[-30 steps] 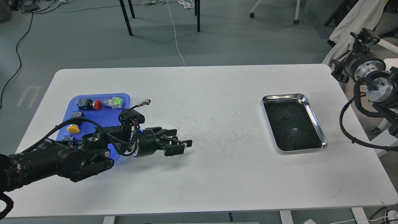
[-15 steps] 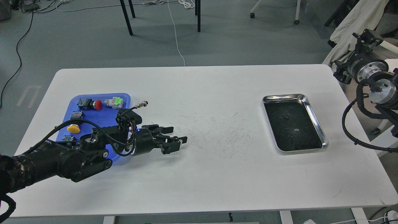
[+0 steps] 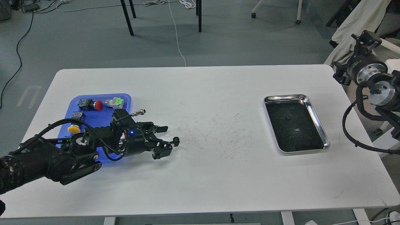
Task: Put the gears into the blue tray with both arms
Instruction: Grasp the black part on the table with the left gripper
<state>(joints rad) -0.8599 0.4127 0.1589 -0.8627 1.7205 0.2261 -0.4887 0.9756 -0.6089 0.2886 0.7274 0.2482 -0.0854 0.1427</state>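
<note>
The blue tray (image 3: 99, 116) lies at the table's left, partly covered by my left arm. My left gripper (image 3: 174, 140) hovers just right of the tray, pointing right. A tiny round black gear (image 3: 177, 138) shows at its fingertips, and the gripper looks open. Nothing lies on the dark bottom of the steel tray (image 3: 286, 97) at the right. My right gripper (image 3: 365, 37) is raised off the table's far right corner, dark, with its fingers spread apart.
Pushbutton switches with a red cap (image 3: 98, 105), a green cap (image 3: 117, 102) and a yellow cap (image 3: 74, 128) sit in the blue tray. The white table (image 3: 218, 175) bears scuff marks in its middle. Chair legs and cables are on the floor beyond.
My left arm has drawn back leftward toward the blue tray, and its wrist has turned. The right arm has shifted only slightly at the table's right edge.
</note>
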